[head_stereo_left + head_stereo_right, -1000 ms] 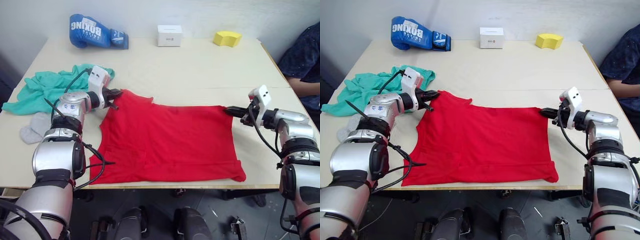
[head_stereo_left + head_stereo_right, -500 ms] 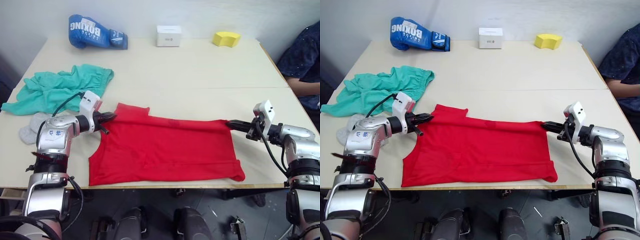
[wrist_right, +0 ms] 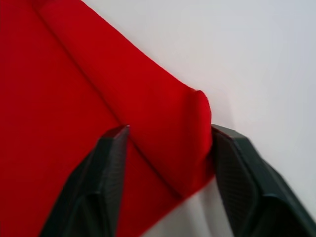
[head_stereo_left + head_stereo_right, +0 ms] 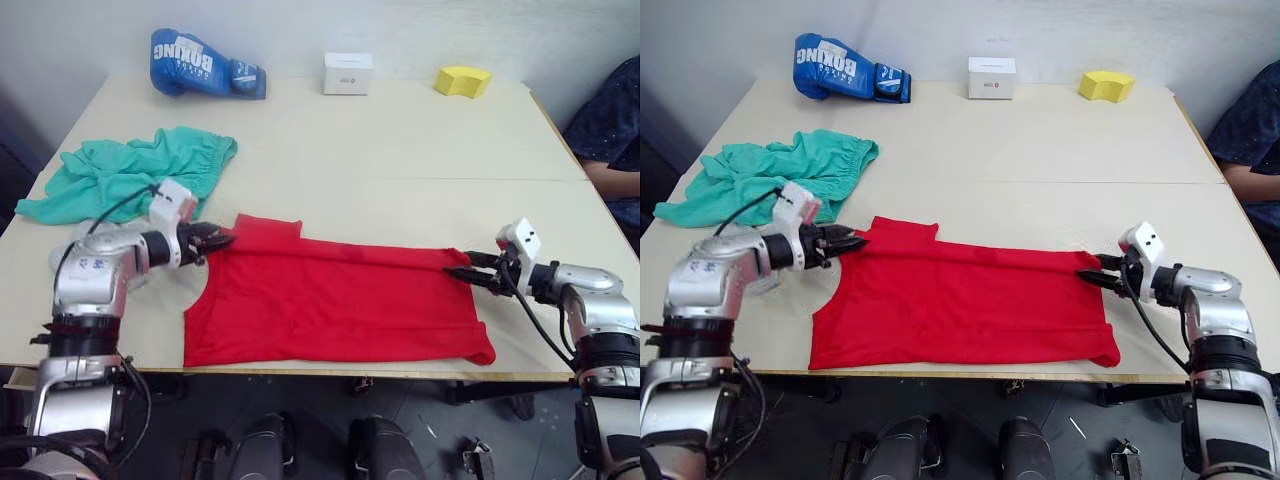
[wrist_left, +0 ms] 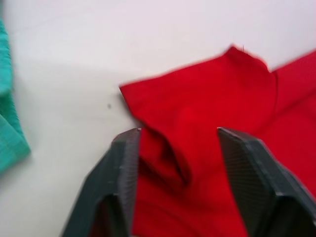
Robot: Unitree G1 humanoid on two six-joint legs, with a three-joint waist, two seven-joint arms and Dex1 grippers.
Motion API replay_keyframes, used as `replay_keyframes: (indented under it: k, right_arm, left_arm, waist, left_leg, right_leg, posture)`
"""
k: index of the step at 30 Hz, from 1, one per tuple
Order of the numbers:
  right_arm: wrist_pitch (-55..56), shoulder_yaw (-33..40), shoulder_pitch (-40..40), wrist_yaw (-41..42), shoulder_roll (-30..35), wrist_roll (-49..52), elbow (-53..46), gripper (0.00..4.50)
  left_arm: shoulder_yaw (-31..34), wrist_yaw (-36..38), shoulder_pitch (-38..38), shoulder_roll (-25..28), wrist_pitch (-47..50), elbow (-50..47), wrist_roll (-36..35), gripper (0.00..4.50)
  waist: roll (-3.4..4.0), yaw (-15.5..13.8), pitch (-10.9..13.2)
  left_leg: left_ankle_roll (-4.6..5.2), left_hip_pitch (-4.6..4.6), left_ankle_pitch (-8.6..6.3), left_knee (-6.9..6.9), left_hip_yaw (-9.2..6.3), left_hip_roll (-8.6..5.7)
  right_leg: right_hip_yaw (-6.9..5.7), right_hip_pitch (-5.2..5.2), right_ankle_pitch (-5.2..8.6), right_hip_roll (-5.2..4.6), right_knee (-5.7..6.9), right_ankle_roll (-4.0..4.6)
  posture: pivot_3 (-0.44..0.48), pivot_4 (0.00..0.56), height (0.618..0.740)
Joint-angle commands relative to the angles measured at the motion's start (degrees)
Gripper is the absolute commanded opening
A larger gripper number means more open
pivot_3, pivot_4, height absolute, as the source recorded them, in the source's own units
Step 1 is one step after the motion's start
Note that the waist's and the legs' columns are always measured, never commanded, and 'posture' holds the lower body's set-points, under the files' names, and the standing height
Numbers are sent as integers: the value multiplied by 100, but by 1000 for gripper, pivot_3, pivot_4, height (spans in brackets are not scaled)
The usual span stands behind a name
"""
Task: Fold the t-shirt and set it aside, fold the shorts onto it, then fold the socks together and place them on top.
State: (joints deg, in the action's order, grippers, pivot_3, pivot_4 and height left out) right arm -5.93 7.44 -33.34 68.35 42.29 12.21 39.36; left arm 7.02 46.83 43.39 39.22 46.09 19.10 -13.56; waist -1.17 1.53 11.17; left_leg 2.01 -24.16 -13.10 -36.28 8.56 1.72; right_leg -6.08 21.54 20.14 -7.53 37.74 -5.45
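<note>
Lying between both spread-apart pincers, left pincer (image 4: 222, 240), right pincer (image 4: 462, 272): t-shirt (image 4: 335, 310)

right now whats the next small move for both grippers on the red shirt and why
Probably close both grippers on the t-shirt's edge again. The left gripper and right gripper both stand open astride its far edge, which already lies folded over toward the robot, so the cloth looks released. Closing the fingers would let them regrip for the next fold.
</note>
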Motion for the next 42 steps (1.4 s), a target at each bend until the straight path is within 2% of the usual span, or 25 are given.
replay_keyframes:
  k: [1,5,8,13,17,22,25,33,39,42]
  right_arm:
    - [207,230,-93,-38,236,111,-228,3456]
    - [265,180,-115,-30,249,125,-330,3456]
    - [480,40,-126,-71,225,-25,-257,3456]
    - [708,-128,-304,-239,143,-245,40,3456]
    - [804,-223,-481,-163,86,-277,267,3494]
    - [879,-355,-633,-131,50,-406,570,3494]
    - [938,-394,-705,-150,43,-456,822,2872]
    - [1227,-392,-775,-110,19,-430,1021,20]
    - [1506,-343,-582,-85,60,-384,834,20]
    - [1879,-283,-385,-112,57,-336,668,20]
  left_arm:
    - [-186,72,676,-4,201,806,30,3502]
    - [-646,47,1429,-325,-377,2319,448,3502]
    - [-747,-135,1779,-658,-1060,3366,678,3502]
    - [-827,-154,1988,-1024,-1900,4239,928,3502]
    - [-800,-85,2039,-1131,-2251,4444,1013,2619]
    - [-748,-98,2006,-1139,-2477,4566,1058,948]
    - [-729,-80,1958,-1127,-2562,4560,1059,18]
    - [-624,-145,1838,-1101,-2858,4490,1034,0]
    - [-496,-50,1662,-1036,-3348,4279,966,0]
    - [-339,89,1422,-1021,-4214,3902,816,0]
  waist:
    - [0,2,0]
    - [0,1,0]
    - [-1,4,0]
    - [-4,7,2]
    - [-4,-6,2]
    - [-4,-6,2]
    - [-4,4,2]
    - [-4,10,2]
    - [-4,13,2]
    - [-4,13,2]
  left_leg:
    - [0,0,0,1,0,2]
    - [0,1,1,-2,4,0]
    - [1,0,1,-3,7,-1]
    - [1,2,1,-8,9,0]
    - [2,0,1,-19,6,0]
    - [5,-1,-1,-21,4,-3]
    - [5,-1,-1,-21,4,-2]
    - [5,-1,-1,-21,5,0]
    - [5,-1,-1,-21,5,0]
    - [5,-2,-1,-21,5,2]
  right_leg:
    - [-2,1,0,1,-2,0]
    - [-9,1,0,12,0,0]
    - [-13,2,0,17,0,0]
    - [-19,4,0,8,2,0]
    - [-19,1,0,2,6,0]
    - [-19,1,0,2,7,0]
    - [-22,1,0,3,7,0]
    - [-24,1,0,3,7,0]
    - [-25,1,0,3,7,0]
    - [-24,1,0,2,6,0]
  posture:
    - [0,150,740]
    - [0,150,740]
    - [0,150,740]
    - [0,150,740]
    - [0,150,740]
    - [0,150,740]
    - [0,150,740]
    - [0,150,740]
    - [0,150,740]
    - [0,150,740]
